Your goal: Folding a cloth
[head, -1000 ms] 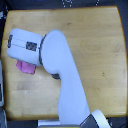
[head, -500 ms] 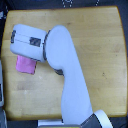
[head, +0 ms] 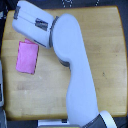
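From where I sit, the cloth (head: pixel 27 57) lies flat on the wooden surface (head: pixel 100 55), toward the exterior view's left side, as a narrow upright pink rectangle. It looks to me as though one fold may already be in it, since it is longer than it is wide, though I cannot make out layers at this resolution. Nothing is touching it.

Just above it and a little toward the exterior view's right hangs the end of the white arm (head: pixel 75 65), whose wide boxy forearm covers the upper left of the surface. The hand (head: pixel 19 14) seems to sit at that far upper-left end, but it is blurred and I cannot tell whether its fingers are apart or together; it does not appear to carry any fabric.

My judgement is that I have let go of the cloth. The next move calls for drawing the arm away, up and toward the exterior view's right, leaving the folded cloth lying as it is.
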{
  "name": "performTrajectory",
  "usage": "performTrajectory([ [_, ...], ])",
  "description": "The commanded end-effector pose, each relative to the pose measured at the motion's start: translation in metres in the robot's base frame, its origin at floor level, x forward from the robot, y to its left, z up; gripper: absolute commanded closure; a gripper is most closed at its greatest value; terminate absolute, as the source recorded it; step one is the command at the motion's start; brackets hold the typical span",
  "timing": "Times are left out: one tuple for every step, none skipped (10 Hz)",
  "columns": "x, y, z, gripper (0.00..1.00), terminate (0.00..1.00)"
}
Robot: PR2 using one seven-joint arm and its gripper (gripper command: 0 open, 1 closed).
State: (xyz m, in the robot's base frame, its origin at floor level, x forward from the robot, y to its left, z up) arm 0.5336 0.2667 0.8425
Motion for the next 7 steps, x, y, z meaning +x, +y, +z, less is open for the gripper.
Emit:
performTrajectory([
  [0.035,-0.074,0.07,0.0,0.0],
  [0.027,-0.095,0.077,0.0,0.0],
  [0.025,-0.105,0.08,0.0,0.0],
  [0.019,-0.142,0.087,0.0,0.0],
  [0.008,-0.175,0.091,0.0,0.0],
  [-0.007,-0.218,0.096,0.0,0.0],
  [-0.022,-0.26,0.099,0.0,0.0],
])
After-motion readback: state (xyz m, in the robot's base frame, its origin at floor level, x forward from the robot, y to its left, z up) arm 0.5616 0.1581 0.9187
